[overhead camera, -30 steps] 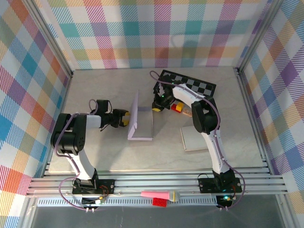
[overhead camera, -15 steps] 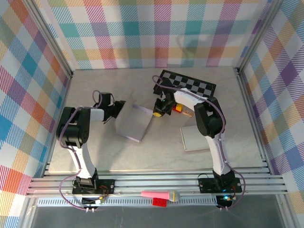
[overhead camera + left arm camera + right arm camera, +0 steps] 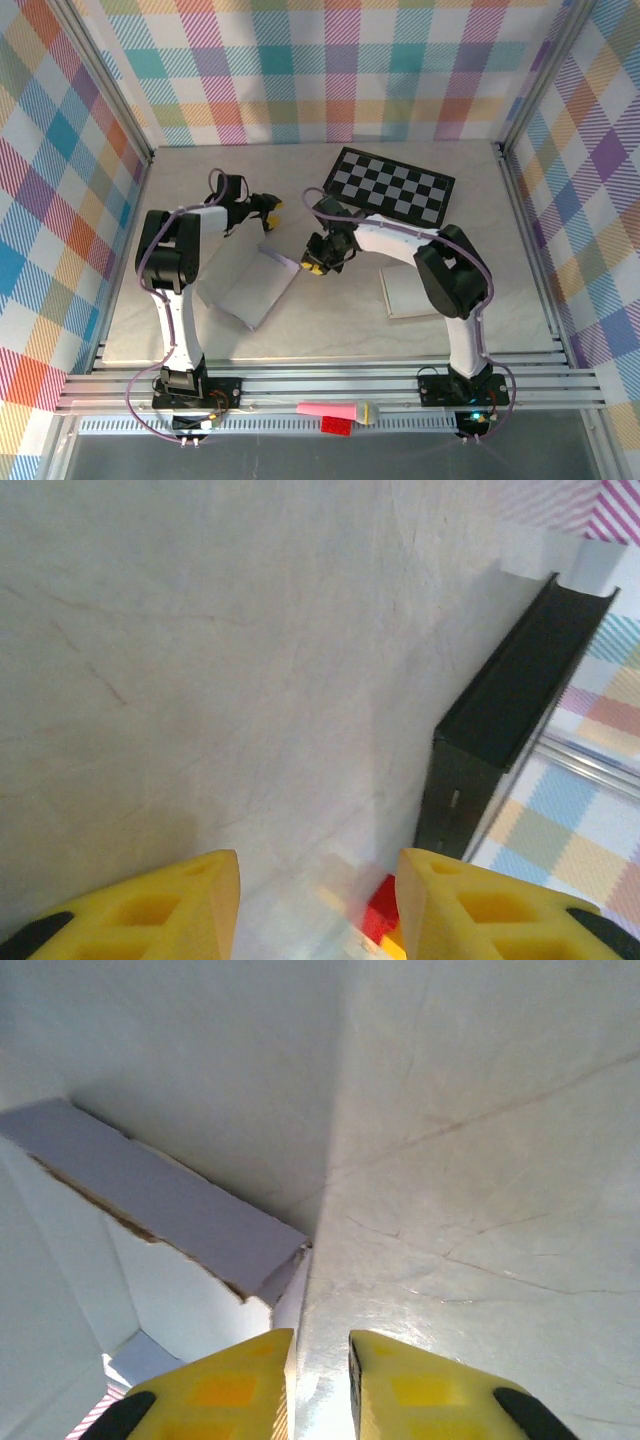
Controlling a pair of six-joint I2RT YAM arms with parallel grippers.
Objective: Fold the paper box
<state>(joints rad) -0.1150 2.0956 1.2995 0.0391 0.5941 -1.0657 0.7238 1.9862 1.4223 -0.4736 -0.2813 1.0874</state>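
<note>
Pale table (image 3: 340, 325) inside plaid walls (image 3: 300, 70): the paper box (image 3: 250, 290) lies partly folded, left of centre.

The box's long axis runs from near-left to far-right. Its far-right corner ends at the right gripper (image 3: 313, 266), so this arm is the nearer one. In the right wrist view, a raised box flap (image 3: 180, 1210) stands just ahead of the right gripper (image 3: 318, 1380), to its left, and a panel edge runs down into the narrow gap between the jaws. The jaws do not pinch that edge. The left gripper (image 3: 268, 207) hangs beyond the box's far edge, apart from it. Its jaws are spread, with bare table between the yellow fingers (image 3: 160, 900). Judgement: the next fold calls for a fresh grip on a flap, approached across the long axis. A checkerboard (image 3: 392, 186) lies further back. No brand, label or writing is legible.
</note>
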